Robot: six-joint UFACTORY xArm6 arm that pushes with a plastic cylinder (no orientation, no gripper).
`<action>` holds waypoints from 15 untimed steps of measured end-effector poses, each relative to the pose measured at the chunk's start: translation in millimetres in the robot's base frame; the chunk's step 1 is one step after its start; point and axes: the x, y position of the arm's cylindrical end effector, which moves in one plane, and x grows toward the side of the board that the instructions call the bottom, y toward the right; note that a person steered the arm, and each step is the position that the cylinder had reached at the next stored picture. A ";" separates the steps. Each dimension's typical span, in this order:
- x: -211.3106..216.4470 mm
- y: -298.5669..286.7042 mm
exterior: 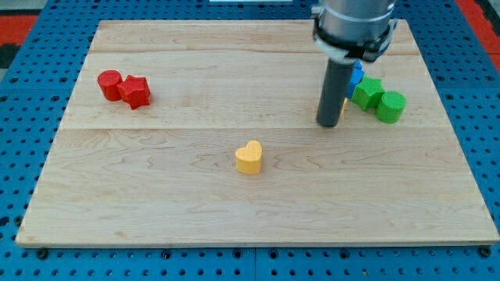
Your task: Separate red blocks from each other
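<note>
Two red blocks touch each other at the view's left: a red cylinder (109, 84) and a red star-shaped block (136, 92) just to its right. My tip (329, 124) rests on the board far to their right, next to a cluster of blocks. It touches neither red block. A yellow heart-shaped block (249, 157) lies near the middle, between my tip and the red pair, lower in the view.
At the view's right stand a green star-shaped block (367, 93), a green cylinder (391, 106), a blue block (357, 74) partly hidden behind the rod, and a sliver of a yellow block (344, 104). The wooden board (156, 203) lies on a blue pegboard.
</note>
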 end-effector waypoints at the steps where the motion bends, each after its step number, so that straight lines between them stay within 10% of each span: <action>1: -18.5 -14.1; 4: -126.7 -175.9; 8: -124.9 -404.7; 12: -73.4 -420.9; 15: -61.2 -327.3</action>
